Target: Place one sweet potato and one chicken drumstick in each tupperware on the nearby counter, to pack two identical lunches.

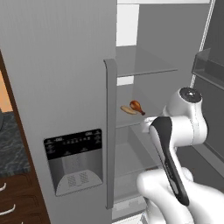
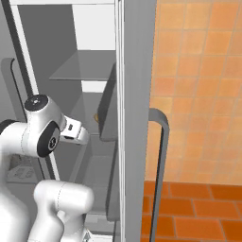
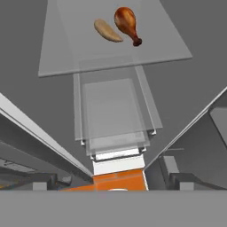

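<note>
base views: flank open fridge (image 1: 131, 65) | hand view: down onto shelf (image 3: 168, 48)

The fridge door (image 1: 57, 87) hides the shelf's (image 1: 131, 120) left part, and the arm covers its right end beside the chicken drumstick (image 1: 137, 106). The counter (image 1: 11, 144) is cut off left of that door.
</note>
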Available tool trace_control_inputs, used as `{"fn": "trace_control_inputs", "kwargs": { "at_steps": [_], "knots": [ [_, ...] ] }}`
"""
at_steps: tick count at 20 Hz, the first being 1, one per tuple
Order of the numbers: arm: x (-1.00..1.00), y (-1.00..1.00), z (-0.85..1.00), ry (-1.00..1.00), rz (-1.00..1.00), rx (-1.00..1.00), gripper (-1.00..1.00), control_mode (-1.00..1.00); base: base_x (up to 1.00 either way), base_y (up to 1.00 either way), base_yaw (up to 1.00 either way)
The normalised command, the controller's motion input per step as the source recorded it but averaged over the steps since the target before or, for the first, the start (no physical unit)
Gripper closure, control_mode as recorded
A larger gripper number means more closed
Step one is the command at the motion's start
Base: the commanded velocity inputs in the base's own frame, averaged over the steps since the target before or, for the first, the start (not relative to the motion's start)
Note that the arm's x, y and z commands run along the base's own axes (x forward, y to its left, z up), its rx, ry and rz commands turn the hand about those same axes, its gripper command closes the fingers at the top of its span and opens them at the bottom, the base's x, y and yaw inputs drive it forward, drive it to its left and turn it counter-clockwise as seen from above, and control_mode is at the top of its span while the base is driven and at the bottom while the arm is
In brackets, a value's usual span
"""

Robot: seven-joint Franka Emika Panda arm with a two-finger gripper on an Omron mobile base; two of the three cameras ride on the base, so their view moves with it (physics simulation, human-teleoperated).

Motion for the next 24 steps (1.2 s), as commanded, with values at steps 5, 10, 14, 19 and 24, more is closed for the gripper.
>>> {"fn": "trace_control_inputs", "kwargs": {
  "at_steps": [5, 10, 14, 19, 24],
  "knots": [
    [0.6, -0.06, -0.07, -0.02, 0.0, 0.0, -1.0, -1.0, 0.0, 0.0, 0.0],
    [0.58, -0.22, -0.13, -0.01, 0.0, 0.0, -1.0, -1.0, 0.0, 0.0, 0.0],
    [0.54, -0.11, -0.06, -0.02, 0.01, 0.0, -1.0, -1.0, 0.0, 0.0, 0.0],
    [0.66, -0.02, 0.0, -0.02, 0.04, 0.0, -1.0, -1.0, 0.0, 0.0, 0.0],
    [0.55, -0.03, 0.0, 0.0, 0.04, 0.0, -1.0, -1.0, 0.0, 0.0, 0.0]
  ]
}}
